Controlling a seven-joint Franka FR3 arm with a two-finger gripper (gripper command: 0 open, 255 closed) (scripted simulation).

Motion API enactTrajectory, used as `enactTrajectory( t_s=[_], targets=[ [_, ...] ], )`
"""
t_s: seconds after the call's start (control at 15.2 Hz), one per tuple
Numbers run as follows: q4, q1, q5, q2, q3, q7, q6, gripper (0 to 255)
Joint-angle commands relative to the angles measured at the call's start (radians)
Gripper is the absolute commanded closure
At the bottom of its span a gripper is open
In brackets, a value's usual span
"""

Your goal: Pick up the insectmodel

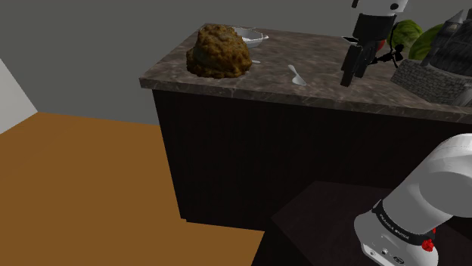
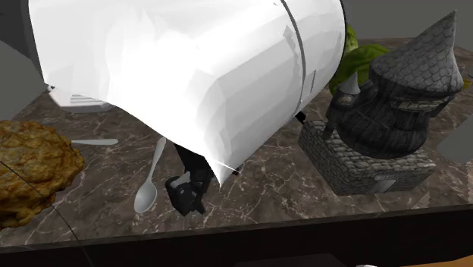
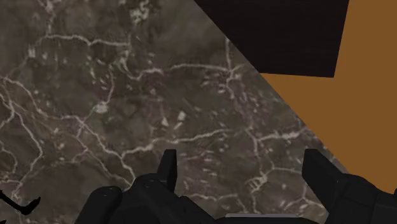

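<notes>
The insect model is a thin black figure with spindly legs. It stands on the dark marble counter just to the shoulder view's right of my gripper. The black gripper hangs low over the counter near its front edge, fingers pointing down. In the wrist view the gripper is open, with bare marble between its fingers. A thin black leg of the insect model pokes in beside the left finger, outside the jaws. My white arm hides much of the second exterior view, with the gripper below it.
A brown lumpy mass, a clear bowl and a white spoon lie to the shoulder view's left of the gripper. A grey stone castle model and a green object stand to its right. Orange floor lies below the counter edge.
</notes>
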Motion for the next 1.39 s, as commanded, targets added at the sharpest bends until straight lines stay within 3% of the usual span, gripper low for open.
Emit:
enactTrajectory(
  t_s=[0.0, 0.53, 1.06, 1.32],
  targets=[
    [0.0, 0.0, 0.0, 0.0, 0.0, 0.0, 0.0, 0],
    [0.15, -0.054, -0.151, 0.168, -0.126, -0.186, -0.008, 0],
    [0.364, -0.093, -0.256, 0.381, -0.234, -0.368, -0.009, 0],
    [0.324, -0.095, -0.26, 0.38, -0.24, -0.363, 0.029, 0]
  ],
)
